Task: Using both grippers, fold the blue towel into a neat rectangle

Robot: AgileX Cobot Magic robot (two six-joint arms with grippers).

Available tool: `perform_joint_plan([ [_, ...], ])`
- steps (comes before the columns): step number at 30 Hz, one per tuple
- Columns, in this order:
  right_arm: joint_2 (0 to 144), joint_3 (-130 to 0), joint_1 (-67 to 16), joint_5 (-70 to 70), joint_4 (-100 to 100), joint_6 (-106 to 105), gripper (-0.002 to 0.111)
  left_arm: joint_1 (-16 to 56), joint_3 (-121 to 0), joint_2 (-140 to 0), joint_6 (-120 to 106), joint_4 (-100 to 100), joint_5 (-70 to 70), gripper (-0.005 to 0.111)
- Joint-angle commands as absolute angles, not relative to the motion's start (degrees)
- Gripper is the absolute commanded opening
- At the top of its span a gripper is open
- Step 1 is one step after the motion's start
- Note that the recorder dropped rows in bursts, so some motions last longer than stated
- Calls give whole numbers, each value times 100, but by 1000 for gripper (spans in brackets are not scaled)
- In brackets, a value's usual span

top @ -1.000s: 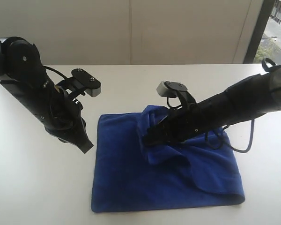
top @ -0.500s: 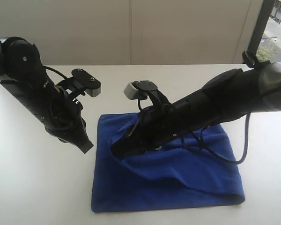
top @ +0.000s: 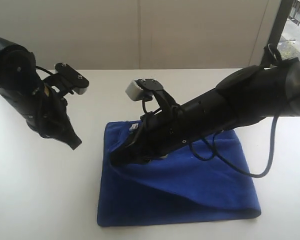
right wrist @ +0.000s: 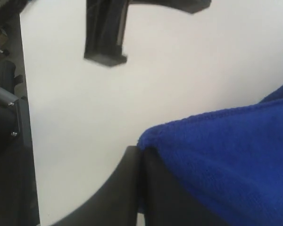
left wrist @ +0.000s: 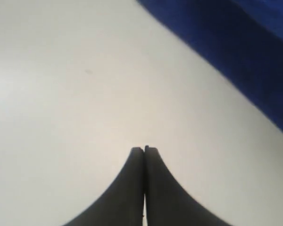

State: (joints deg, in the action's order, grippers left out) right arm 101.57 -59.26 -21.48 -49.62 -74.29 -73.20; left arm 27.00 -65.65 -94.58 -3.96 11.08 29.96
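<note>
- Carrying everything here, the white table [top: 45,200] shows bare surface on every side of the cloth.
- The blue towel [top: 205,185] lies on the table in front of both arms. Most of it is flat, but a flap from its right side is lifted and drawn leftward over the lower layer, leaving a slanted crease across the middle.
- The right gripper [top: 115,159] reaches across above the towel's left edge, its fingers pinched tight on the hem of that flap. The wrist view shows blue cloth bunched at the fingertips.
- The left gripper [top: 74,144] hangs over bare table to the left of the towel and apart from it, its fingers pressed together on nothing.
- A white speck [top: 133,127] on the cloth beside the right arm may be the tag, but it is too small to tell.
- Judged from this, the first fold is in hand and about half carried.
- The next move calls for laying the held hem along the left edge and then letting go. Since only one point is held, the flap will likely land skewed, so the idle gripper would need to square it.
</note>
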Motion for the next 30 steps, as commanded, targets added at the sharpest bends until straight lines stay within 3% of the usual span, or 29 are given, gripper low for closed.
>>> perform_joint_plan([
  [1,10092,-5953,-2431,-4633,-7119,-6985,0,2330,-6512,-9400,132,1393,3043,0],
  [30,11037,-6001,-3369,-4057,-6715,-6636,0,2184,-6512,-9400,110,1413,2884,0],
])
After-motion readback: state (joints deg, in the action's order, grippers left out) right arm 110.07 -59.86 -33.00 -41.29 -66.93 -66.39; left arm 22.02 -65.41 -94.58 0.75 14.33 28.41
